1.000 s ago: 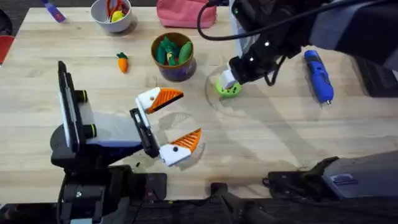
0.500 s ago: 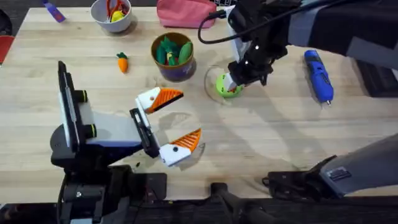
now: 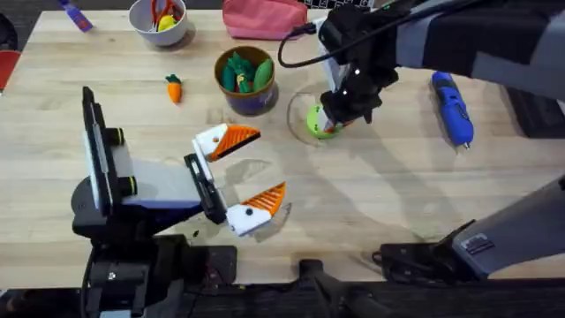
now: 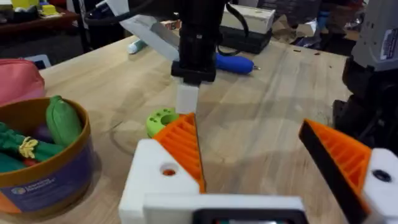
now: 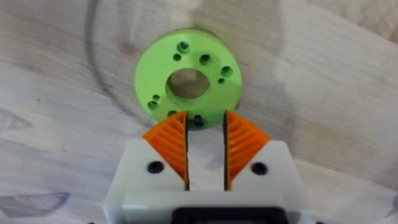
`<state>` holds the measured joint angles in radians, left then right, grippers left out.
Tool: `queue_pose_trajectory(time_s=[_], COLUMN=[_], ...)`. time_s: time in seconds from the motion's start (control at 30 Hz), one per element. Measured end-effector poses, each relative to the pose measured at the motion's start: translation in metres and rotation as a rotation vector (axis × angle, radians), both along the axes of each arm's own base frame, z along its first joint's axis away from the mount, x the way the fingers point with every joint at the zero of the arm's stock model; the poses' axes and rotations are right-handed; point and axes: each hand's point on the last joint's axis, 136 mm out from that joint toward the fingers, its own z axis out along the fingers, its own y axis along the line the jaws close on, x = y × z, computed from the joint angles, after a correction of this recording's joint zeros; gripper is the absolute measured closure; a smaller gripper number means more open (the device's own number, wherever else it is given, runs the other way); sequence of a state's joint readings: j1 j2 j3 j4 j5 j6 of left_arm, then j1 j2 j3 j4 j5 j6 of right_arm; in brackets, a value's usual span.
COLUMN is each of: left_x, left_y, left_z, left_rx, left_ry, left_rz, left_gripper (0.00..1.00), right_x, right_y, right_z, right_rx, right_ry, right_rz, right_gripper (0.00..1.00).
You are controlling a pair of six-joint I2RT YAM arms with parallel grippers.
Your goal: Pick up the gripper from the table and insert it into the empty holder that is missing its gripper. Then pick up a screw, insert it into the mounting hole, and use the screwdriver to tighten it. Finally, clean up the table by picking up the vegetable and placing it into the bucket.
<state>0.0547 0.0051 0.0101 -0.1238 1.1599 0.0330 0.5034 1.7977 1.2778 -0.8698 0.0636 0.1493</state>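
Hovering over the green disc (image 5: 188,83), the right gripper (image 5: 206,149) holds its fingers nearly closed, empty; the left gripper (image 3: 247,170) rests spread wide, holding nothing.

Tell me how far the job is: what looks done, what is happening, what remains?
Looks done: both fingers of the left gripper carry orange ribbed pads, so no holder looks empty. In hand: the right gripper sits at the green disc, its fingers nearly closed but empty. Left: the blue screwdriver lies untouched on the table, and the toy carrot lies outside the bucket.
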Motion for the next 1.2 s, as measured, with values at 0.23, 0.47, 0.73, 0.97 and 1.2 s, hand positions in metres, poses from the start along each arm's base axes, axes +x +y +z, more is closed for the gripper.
queue_pose_trajectory(time_s=[0.23, 0.47, 0.73, 0.97, 1.2], left_x=[0.000, 0.000, 0.000, 0.000, 0.000], left_y=[0.000, 0.000, 0.000, 0.000, 0.000], left_z=[0.000, 0.000, 0.000, 0.000, 0.000], left_rx=[0.000, 0.000, 0.000, 0.000, 0.000], left_ry=[0.000, 0.000, 0.000, 0.000, 0.000], left_rz=[0.000, 0.000, 0.000, 0.000, 0.000], left_gripper=[0.016, 0.015, 0.014, 0.015, 0.015], right_x=[0.003, 0.003, -0.002, -0.012, -0.009], right_y=[0.002, 0.005, 0.004, -0.001, 0.003], right_z=[0.000, -0.001, 0.000, 0.047, 0.149], right_rx=[0.008, 0.007, -0.005, -0.013, 0.050], right_ry=[-0.012, -0.015, 0.005, 0.014, -0.112], right_rz=[0.000, 0.009, 0.015, 0.032, 0.076], right_gripper=[0.971, 0.995, 0.995, 0.996, 0.996])
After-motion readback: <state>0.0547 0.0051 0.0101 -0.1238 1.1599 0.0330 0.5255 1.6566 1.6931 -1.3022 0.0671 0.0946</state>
